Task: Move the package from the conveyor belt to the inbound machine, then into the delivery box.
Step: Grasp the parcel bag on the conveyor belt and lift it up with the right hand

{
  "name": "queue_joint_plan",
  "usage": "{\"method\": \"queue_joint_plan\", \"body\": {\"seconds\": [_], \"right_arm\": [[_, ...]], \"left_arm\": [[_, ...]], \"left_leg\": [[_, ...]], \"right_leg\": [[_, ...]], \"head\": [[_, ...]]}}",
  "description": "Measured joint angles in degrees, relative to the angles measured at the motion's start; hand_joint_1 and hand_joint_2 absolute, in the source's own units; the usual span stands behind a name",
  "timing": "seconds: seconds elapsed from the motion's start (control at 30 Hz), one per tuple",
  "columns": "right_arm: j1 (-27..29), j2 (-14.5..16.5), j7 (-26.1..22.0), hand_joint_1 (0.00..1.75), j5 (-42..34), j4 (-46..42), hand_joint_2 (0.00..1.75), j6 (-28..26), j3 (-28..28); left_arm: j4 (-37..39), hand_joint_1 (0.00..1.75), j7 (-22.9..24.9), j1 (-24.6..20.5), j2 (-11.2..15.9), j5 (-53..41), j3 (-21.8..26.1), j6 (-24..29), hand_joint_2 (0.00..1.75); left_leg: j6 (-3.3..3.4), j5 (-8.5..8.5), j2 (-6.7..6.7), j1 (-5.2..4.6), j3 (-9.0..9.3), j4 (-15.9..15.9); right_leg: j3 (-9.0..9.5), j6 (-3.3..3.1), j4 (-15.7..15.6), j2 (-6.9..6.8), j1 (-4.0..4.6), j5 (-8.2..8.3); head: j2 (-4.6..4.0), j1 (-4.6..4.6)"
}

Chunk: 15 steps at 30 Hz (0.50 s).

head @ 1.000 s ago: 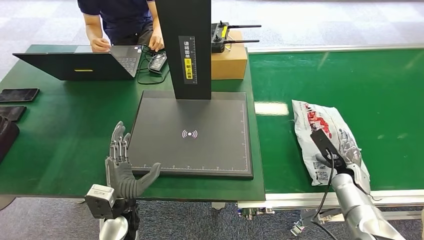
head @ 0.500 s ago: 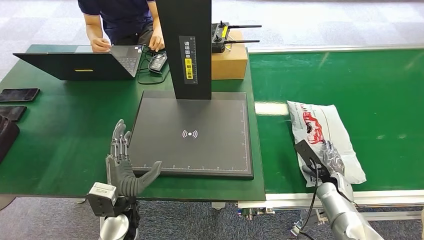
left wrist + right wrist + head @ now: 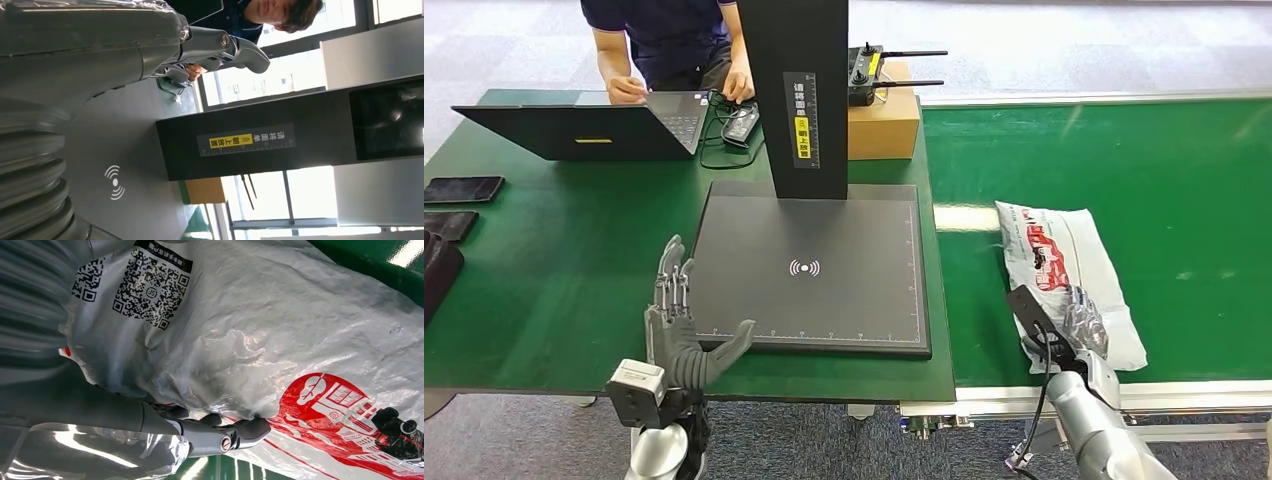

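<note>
Right hand (image 3: 1079,330): resting against the near end of the package (image 3: 1064,265), its fingers (image 3: 240,432) open and not pinching the plastic; I am judging this not yet a hold for dragging or lifting the bag off the belt.
Right arm: reaching in low from the near edge, wrist angled over the bag's near corner.
Left hand (image 3: 679,330): holding nothing, fingers spread and pointing away from me, thumb out toward the scanner plate (image 3: 814,265); I am keeping it waiting beside the plate's near left corner.
Package: lying flat on the conveyor belt (image 3: 1124,160), printed side up, just right of the plate.
Inbound machine's column (image 3: 802,95): standing behind the plate, nothing on it yet.
</note>
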Motion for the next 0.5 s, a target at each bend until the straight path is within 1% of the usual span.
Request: {"method": "queue_joint_plan", "body": {"seconds": [0.1,0.17,0.2,0.27,0.3,0.33,0.4,0.5], "right_arm": [[0.0,0.2,0.1,0.0,0.4,0.0,1.75,0.0,-0.1],[0.0,0.3,0.0,0.05,0.5,0.0,1.75,0.0,-0.4],[0.0,0.3,-0.1,0.14,0.6,0.0,1.75,0.0,-0.5],[0.1,0.4,-0.4,0.43,0.6,0.0,1.75,0.0,-0.8],[0.2,0.5,-0.5,0.68,0.5,0.0,1.75,0.0,-0.9],[0.3,0.5,-0.7,0.89,0.5,0.0,1.75,-0.1,-1.0],[0.5,0.6,-1.0,1.21,0.4,0.0,1.75,-0.2,-1.1],[0.9,0.7,-1.4,1.33,0.4,0.0,1.75,-0.3,-1.3]], "left_arm": [[0.4,0.0,0.0,-0.4,0.0,0.0,-0.2,0.2,1.75],[0.7,0.0,0.0,-0.5,0.0,0.0,-0.3,0.3,1.75],[0.8,0.0,0.0,-0.5,0.0,0.0,-0.3,0.3,1.75],[1.0,0.0,0.0,-0.6,0.0,0.0,-0.4,0.4,1.75],[1.1,0.0,0.0,-0.6,0.0,0.0,-0.5,0.4,1.75],[1.2,0.0,0.0,-0.6,0.0,0.0,-0.5,0.4,1.75],[1.4,0.0,0.0,-0.6,0.0,0.0,-0.7,0.4,1.75],[1.7,0.0,0.0,-0.6,0.0,0.1,-1.0,0.4,1.75]], "left_leg": [[0.0,0.0,0.0,0.0,0.03,0.0],[0.0,0.0,0.0,0.0,0.04,0.0],[0.0,0.0,0.0,0.0,0.04,0.0],[0.01,0.0,0.0,0.0,0.05,0.0],[0.01,0.0,0.0,-0.01,0.05,0.0],[0.01,0.0,0.0,-0.01,0.05,0.0],[0.01,0.0,0.0,-0.01,0.05,0.0],[0.01,0.0,0.0,-0.01,0.05,0.0]], "right_leg": [[0.04,0.0,0.0,0.0,0.0,0.0],[0.05,0.01,0.0,0.0,0.0,0.0],[0.06,0.01,0.0,0.0,0.0,0.0],[0.08,0.01,0.0,0.0,-0.01,0.0],[0.08,0.01,0.0,0.0,-0.01,0.0],[0.09,0.01,0.0,-0.01,-0.01,0.0],[0.09,0.02,0.0,-0.01,-0.01,0.0],[0.09,0.03,0.0,0.0,-0.01,0.01]], "head": [[0.0,0.0],[0.0,-0.01],[0.0,-0.01],[0.0,0.01],[0.0,0.01],[0.0,0.01],[0.0,0.0],[0.0,0.01]]}}
